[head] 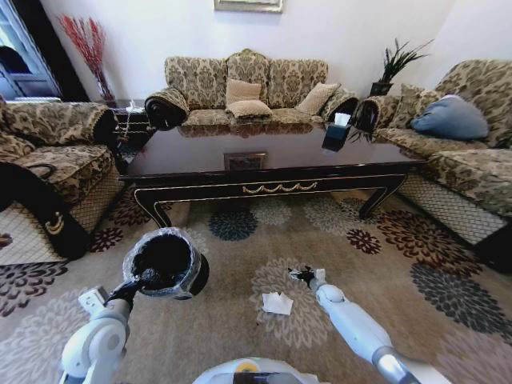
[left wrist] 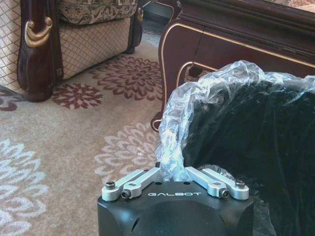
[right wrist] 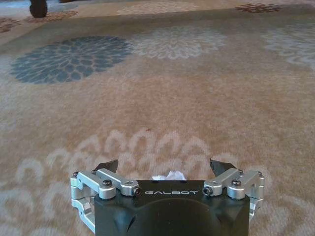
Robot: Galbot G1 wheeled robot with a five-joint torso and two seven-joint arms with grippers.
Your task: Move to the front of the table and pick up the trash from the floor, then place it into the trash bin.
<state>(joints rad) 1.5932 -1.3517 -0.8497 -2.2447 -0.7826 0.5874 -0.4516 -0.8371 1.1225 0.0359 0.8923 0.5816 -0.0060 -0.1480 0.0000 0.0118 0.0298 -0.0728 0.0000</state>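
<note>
Head view: trash bin [head: 164, 262] held up by its rim in left gripper [head: 141, 280], above the carpet [head: 264, 220] before the table [head: 272, 164]; right gripper [head: 304, 276] low over the carpet, white napkin [head: 278, 303] just beside it.

Left wrist view: fingers clamped on the lined bin rim [left wrist: 173, 162].

Right wrist view: fingers [right wrist: 107, 165] spread wide, white scrap [right wrist: 169, 176] between them, close under the palm. Best lowered straight, closing only once straddled.

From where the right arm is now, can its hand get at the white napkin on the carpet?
Probably yes. The right hand hangs open just above the carpet beside the napkin, with bare carpet between them; the left hand holds the trash bin aside.
</note>
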